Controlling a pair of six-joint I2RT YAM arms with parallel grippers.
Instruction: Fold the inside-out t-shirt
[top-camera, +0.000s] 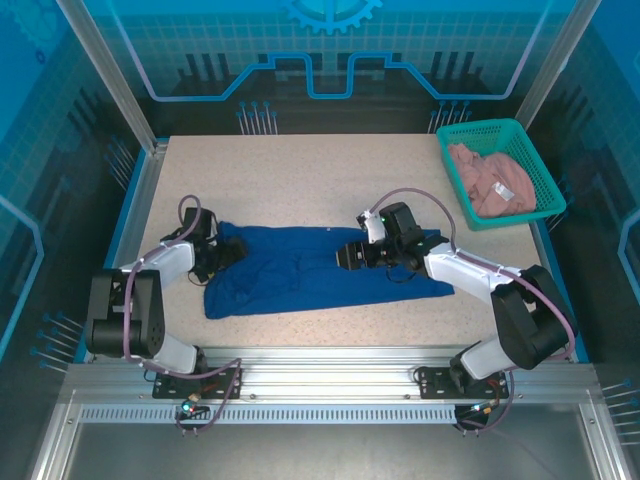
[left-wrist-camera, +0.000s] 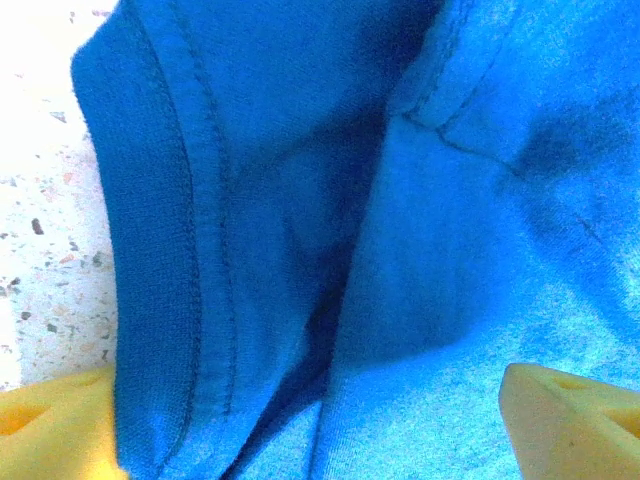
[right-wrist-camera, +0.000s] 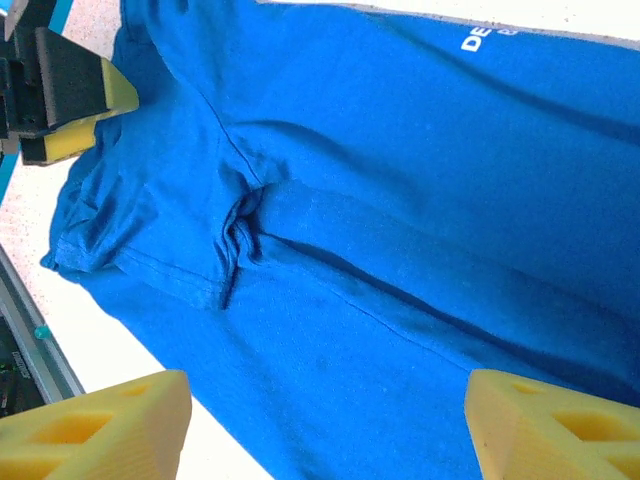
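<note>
I see a speckled beige table (top-camera: 300, 170) with a teal mesh basket (top-camera: 454, 175) sitting at its far right corner. A pinkish-beige garment (top-camera: 490, 180) lies crumpled inside the basket (bunched up, with a small white patch showing). Along the table's near edge runs a slotted aluminium rail (top-camera: 330, 385). Behind the table's far edge stands a blue printed panel (top-camera: 330, 50) with a gear motif at its top.

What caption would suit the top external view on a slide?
The left gripper and right gripper, open, over the t-shirt on the table; a pink garment in the basket.
</note>
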